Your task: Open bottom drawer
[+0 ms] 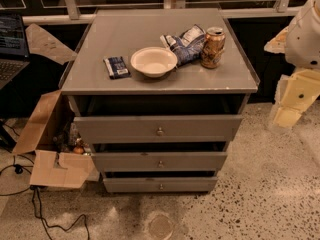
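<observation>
Step in hand: approach, no contact with the cabinet yet. The cream-coloured tool [286, 115] hangs at the far right of the view, well apart from the grey wooden three-drawer bench [140, 31] and higher than its top drawer. It is open. The grey wooden bottom drawer [130, 185], narrowest front of the three, sits lowest, just above the speckled floor [260, 194], and looks closed or very nearly so. Its tiny round metal knob [161, 186] is at centre, untouched. Next move, in my judgement: bring the tool low and left to face that knob, close on it squarely, pull straight outward. With so small a knob, I expect slip risk
</observation>
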Controlling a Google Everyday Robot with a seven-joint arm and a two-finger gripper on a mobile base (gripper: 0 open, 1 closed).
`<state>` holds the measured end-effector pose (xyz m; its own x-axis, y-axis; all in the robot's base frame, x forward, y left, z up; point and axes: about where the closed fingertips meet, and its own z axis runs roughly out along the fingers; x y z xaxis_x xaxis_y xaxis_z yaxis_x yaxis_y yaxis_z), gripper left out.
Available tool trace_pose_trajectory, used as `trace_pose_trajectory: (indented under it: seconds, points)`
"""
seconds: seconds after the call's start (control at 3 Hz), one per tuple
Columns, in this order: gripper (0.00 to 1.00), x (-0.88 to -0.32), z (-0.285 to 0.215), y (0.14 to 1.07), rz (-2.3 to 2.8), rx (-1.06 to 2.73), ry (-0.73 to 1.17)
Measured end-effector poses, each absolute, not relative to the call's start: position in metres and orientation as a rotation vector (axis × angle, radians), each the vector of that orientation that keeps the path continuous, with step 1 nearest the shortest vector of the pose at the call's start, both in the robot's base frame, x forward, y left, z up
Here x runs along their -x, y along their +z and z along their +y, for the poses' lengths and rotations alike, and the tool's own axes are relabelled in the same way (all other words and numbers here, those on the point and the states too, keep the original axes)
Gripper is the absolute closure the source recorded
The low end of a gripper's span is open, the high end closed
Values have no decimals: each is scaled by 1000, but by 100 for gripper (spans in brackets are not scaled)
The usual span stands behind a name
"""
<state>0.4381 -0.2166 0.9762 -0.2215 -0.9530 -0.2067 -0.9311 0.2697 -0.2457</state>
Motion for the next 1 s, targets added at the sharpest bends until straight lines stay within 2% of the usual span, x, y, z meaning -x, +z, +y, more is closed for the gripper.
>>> trace_pose_trajectory:
  seconds: [0.67,1.0]
  points:
    - [0,-438,-209,977,2205,1702,-75]
    - [0,-426,-198,954,2200,1586,43]
